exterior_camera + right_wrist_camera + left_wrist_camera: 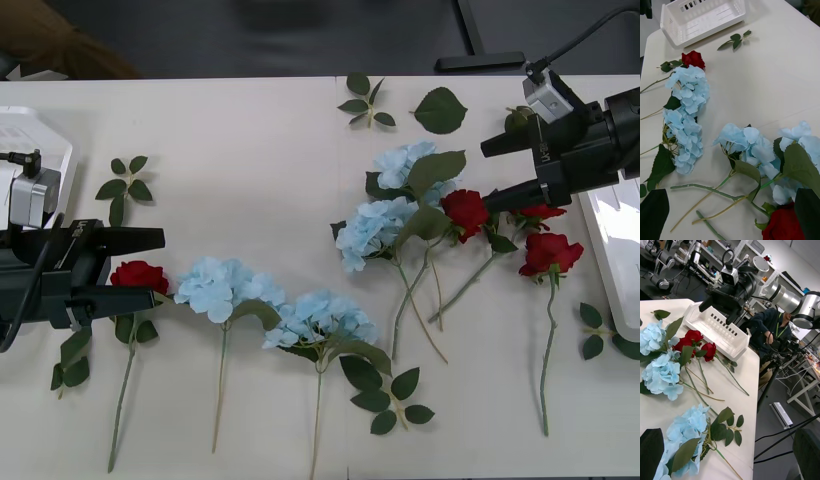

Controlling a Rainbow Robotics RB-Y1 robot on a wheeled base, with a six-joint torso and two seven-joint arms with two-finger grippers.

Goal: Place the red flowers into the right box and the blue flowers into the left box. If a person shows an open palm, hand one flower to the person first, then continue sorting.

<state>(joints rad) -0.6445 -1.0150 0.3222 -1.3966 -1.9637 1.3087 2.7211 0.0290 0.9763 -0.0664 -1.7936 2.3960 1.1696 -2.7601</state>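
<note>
Red flowers (465,210) and blue flowers (225,285) all lie unsorted on the table; right gripper (500,170) spreads wide above a rose, left gripper (150,268) wide beside another

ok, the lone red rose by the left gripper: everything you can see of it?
That red rose lies flat on the white table, apart from the other roses. It has a small deep-red fabric-looking head, dark leaves below and a thin green stem running toward the table's near edge. The open left gripper has its black fingers above and below the head; they are not touching it. A pale blue hydrangea lies beside it, nearly touching.
</note>
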